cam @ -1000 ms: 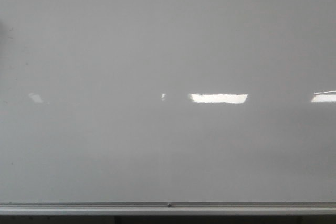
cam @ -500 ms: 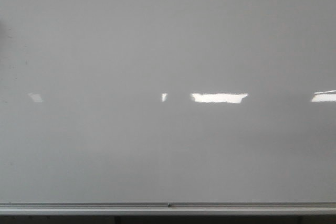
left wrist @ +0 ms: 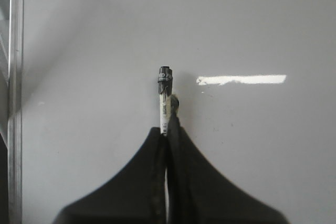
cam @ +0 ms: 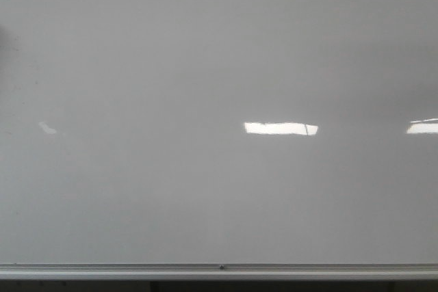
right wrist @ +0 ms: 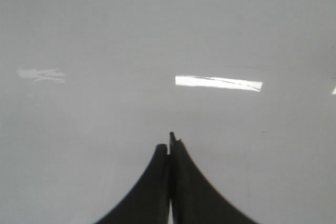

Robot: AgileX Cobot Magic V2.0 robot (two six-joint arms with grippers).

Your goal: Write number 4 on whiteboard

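The whiteboard (cam: 205, 66) fills the front view, pale grey and glossy, with a silver rail (cam: 219, 269) along its lower edge at 6 o'clock. A bright rectangular light reflection (cam: 280, 128) sits just right of centre, toward 3 o'clock, and a second one (cam: 423, 126) touches the right edge. No marker lines show on the board, so the number 4 is not written on it yet.

In the left wrist view the left end effector (left wrist: 167, 129) has its two dark fingers pressed narrowly together on a marker (left wrist: 164, 95), which sticks out past the fingertips with its black tip pointing at the board. Whether the tip touches the surface cannot be told. A metal edge strip (left wrist: 16, 98) of the board runs along one side of that view.

In the right wrist view the right end effector (right wrist: 170, 142) has its fingers closed against each other, holding nothing visible, and faces bare board with a reflection (right wrist: 218, 83) ahead of it.
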